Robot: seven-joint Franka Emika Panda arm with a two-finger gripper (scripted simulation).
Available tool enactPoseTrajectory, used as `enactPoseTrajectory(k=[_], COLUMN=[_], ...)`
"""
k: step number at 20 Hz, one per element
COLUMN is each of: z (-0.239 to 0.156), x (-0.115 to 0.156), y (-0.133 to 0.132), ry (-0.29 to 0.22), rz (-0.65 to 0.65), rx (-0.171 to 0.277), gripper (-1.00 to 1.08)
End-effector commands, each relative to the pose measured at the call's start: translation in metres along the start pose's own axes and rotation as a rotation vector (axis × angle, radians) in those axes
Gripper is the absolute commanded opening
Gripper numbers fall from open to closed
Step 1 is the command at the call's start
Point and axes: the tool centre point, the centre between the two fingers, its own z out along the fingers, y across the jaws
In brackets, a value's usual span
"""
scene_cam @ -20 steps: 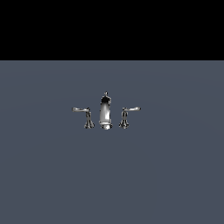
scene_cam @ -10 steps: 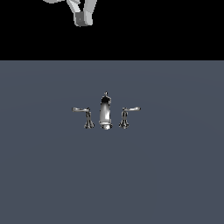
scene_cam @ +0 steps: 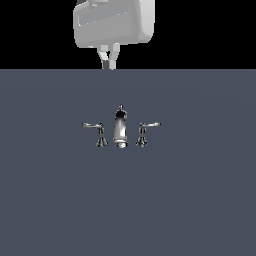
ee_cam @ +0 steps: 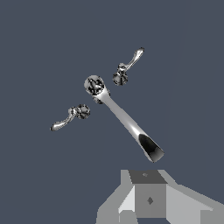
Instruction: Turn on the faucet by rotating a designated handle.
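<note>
Right now my gripper (scene_cam: pixel 109 62) hangs high over the grey floor (scene_cam: pixel 200 200), well apart from everything on it. In the exterior view my pale hand body fills the upper middle of the picture, and below it my two fingers (scene_cam: pixel 104 56) point down, angled toward each other so that their tips meet or nearly meet. I read them as together with nothing between them, though the tips are small there. In the wrist view my fingers show at the edge of the picture, and the grey fingertips can be made out.

The faucet (scene_cam: pixel 120 131) stands alone in the middle of the floor, below me in the picture. Its central spout (scene_cam: pixel 119 132) is tall and rounded, bright chrome, with a dark knob (scene_cam: pixel 120 111) on top. In the wrist view I look down on it: the knob (ee_cam: pixel 94 84) sits at one end and the spout (ee_cam: pixel 127 122) runs out as a long shiny tube to a dark open mouth near my hand.

The handle (scene_cam: pixel 145 131) I am meant to turn is just beside the spout on the exterior view's right, a small chrome lever on a flared post, its slim arm sweeping out to that view's right. Its twin lever (scene_cam: pixel 96 132) stands on the other side, arm reaching to the exterior view's left. Both levers lie roughly level. I touch neither.
</note>
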Motion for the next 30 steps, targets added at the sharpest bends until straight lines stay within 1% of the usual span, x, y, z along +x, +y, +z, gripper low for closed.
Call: enactPoseTrajectory(k=[1, 8, 15, 23, 30], z=[0.016, 0.059, 0.104, 0.156, 0.187], x=[0.015, 0.058, 0.107, 0.164, 0.198], y=[-0.006, -0.017, -0.020, -0.012, 0.000], ry=[0.001, 0.002, 0.006, 0.010, 0.011], rz=[0.061, 0.230, 0.409, 0.620, 0.753], rx=[0.001, -0.001, -0.004, -0.008, -0.009], gripper=[-1.00, -1.00, -1.00, -1.00, -1.00])
